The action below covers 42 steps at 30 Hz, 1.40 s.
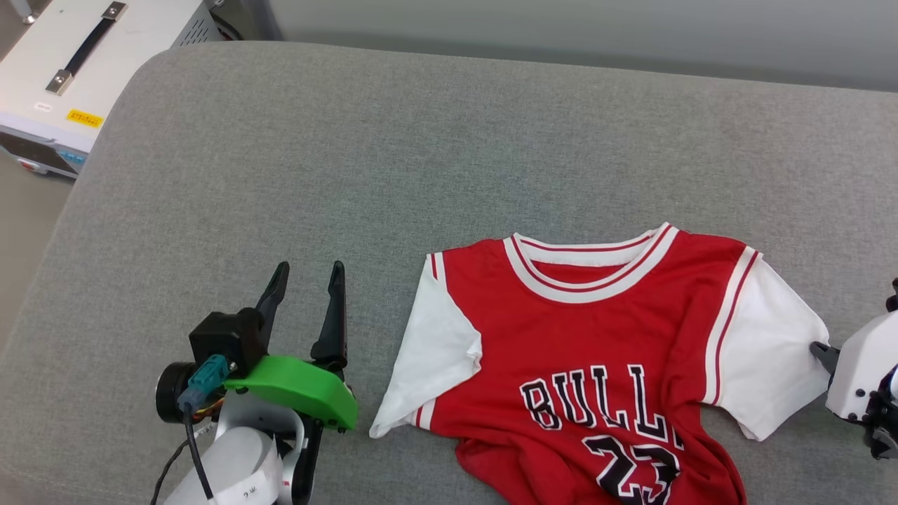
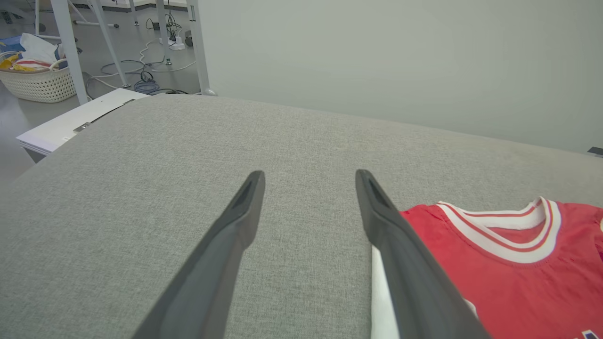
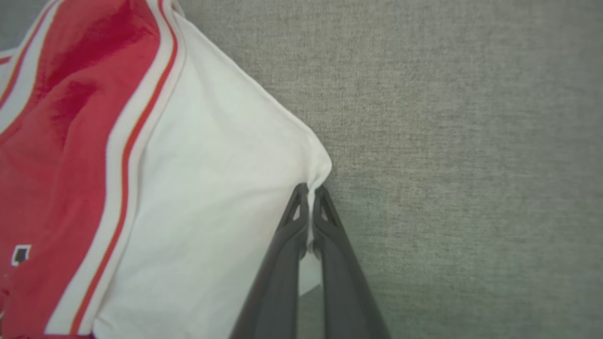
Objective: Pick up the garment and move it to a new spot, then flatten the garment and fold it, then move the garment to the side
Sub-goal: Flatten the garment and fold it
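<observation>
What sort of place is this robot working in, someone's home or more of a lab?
Most likely a lab or test room, not a home. Loose cables trail over the floor between white metal frame legs, and a white equipment case sits beside the grey padded surface holding the garment.

A lab: loose floor cables (image 2: 146, 86), bare frame legs (image 2: 69, 47), a white equipment case (image 1: 133, 52)

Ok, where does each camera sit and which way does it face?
Head view: on the head, facing down at the garment on the grey cushion; left gripper lower left, right gripper at right edge.
Left wrist view: on that wrist, facing along its spread fingers across the cushion toward a wall.
Right wrist view: on that wrist, facing down at the white sleeve its fingers pinch.
All share the garment.
</observation>
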Available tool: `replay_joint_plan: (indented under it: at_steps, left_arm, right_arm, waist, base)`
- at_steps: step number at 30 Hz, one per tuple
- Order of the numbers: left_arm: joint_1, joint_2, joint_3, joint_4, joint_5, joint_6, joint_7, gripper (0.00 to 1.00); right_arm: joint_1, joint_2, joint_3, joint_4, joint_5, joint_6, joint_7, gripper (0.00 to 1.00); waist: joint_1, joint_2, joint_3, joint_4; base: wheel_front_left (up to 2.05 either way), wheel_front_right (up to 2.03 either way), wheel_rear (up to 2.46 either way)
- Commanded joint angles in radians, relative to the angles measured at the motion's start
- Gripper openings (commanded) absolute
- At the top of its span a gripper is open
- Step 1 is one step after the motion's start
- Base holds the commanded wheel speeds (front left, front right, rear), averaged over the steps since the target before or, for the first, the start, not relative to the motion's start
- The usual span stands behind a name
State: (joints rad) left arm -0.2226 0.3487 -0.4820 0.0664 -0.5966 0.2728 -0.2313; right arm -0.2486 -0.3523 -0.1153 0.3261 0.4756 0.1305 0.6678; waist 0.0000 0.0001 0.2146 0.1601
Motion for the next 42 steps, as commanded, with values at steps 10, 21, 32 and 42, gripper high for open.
replay_joint_plan:
  at_steps: [10,21,32,42]
  left_arm:
    - [-0.18,0.082,-0.123,0.058,-0.134,-0.18,0.484,1.0]
    - [-0.277,0.104,-0.255,0.25,-0.137,-0.263,0.764,1.0]
    - [-0.274,0.105,-0.305,0.368,-0.165,-0.327,0.845,0.0]
    - [-0.307,0.111,-0.218,0.356,-0.169,-0.328,0.637,0.0]
  right_arm:
    - [0.059,0.055,-0.079,-0.191,-0.045,0.0,0.017,0.0]
    - [0.036,0.087,-0.051,-0.222,-0.037,0.0,0.014,0.0]
    - [0.028,0.084,0.008,-0.209,-0.002,0.0,-0.009,0.0]
    - [0.003,0.034,0.047,-0.194,-0.01,0.0,-0.115,0.0]
  waist:
    - [0.0,-0.0001,0.004,-0.072]
    - [0.0,-0.0001,0.066,-0.125]
    - [0.0,-0.0001,0.068,-0.15]
    - [0.0,-0.0001,0.007,-0.134]
  base:
    - [0.0,0.0,0.0]
    - [0.0,0.0,0.0]
    - [0.0,0.0,0.0]
    - [0.0,0.0,0.0]
